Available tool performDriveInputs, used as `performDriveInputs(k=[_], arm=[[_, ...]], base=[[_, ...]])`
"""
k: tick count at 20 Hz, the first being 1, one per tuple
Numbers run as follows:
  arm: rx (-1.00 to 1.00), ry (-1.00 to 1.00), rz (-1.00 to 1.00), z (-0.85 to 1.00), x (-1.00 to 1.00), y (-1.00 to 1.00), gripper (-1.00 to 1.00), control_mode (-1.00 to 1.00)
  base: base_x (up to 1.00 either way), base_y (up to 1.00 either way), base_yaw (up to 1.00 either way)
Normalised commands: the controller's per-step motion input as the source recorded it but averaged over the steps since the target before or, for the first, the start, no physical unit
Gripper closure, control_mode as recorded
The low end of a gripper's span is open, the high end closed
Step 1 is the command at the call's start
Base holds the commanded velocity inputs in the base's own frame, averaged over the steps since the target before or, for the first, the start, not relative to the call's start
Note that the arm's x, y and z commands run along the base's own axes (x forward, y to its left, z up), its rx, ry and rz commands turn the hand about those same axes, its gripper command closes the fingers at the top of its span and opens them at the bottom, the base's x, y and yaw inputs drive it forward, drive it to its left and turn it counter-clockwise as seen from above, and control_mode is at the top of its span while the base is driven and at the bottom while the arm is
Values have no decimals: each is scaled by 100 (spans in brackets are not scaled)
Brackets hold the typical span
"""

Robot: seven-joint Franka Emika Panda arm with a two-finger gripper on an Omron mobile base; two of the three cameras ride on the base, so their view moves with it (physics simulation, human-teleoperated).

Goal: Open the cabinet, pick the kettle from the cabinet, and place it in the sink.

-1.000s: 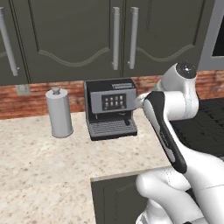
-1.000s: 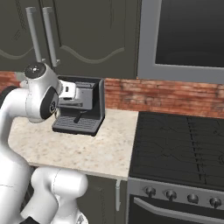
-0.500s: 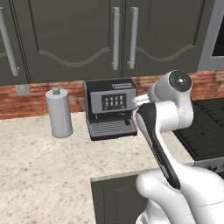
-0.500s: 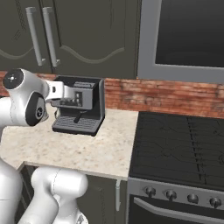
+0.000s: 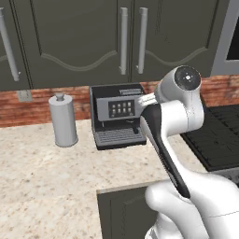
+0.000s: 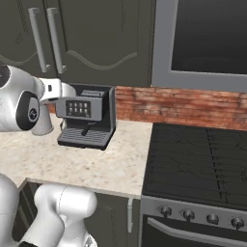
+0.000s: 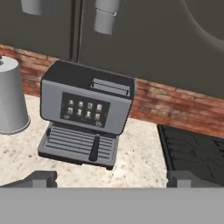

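Dark grey-green wall cabinet (image 5: 93,42) with arched-panel doors stands closed above the speckled beige stone counter (image 5: 42,182); we take the kettle to be behind those doors, and cannot confirm it; the sink we could not locate either. Long vertical silver bar handles (image 5: 123,39) flank the centre seam; we judge them rigid, smooth metal, likely slippery, best taken mid-length with the fingers square across the bar, so the hinged door swings without twisting. Our claw (image 7: 111,179) has its jaws spread wide and holds nothing; it faces the grey and black coffee machine (image 7: 85,113) from about the height of its top, below the handle ends. A tall grey cylinder with a knob (image 5: 63,120) stands just left of the machine; the black stovetop (image 6: 198,159) lies to its right. We judge the door step not yet begun.
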Motion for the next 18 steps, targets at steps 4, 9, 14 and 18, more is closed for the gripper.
performDriveInputs(k=[4, 9, 14, 18], arm=[[-1, 0, 0, 33, 0, 8, -100, -100], [0, 0, 0, 30, 0, 10, -100, -100], [0, -1, 0, 25, 0, 6, -100, -100], [0, 0, -2, 20, 3, 1, -100, -100]], base=[[0, 0, 0], [0, 0, 0], [0, 0, 0], [0, 0, 0]])
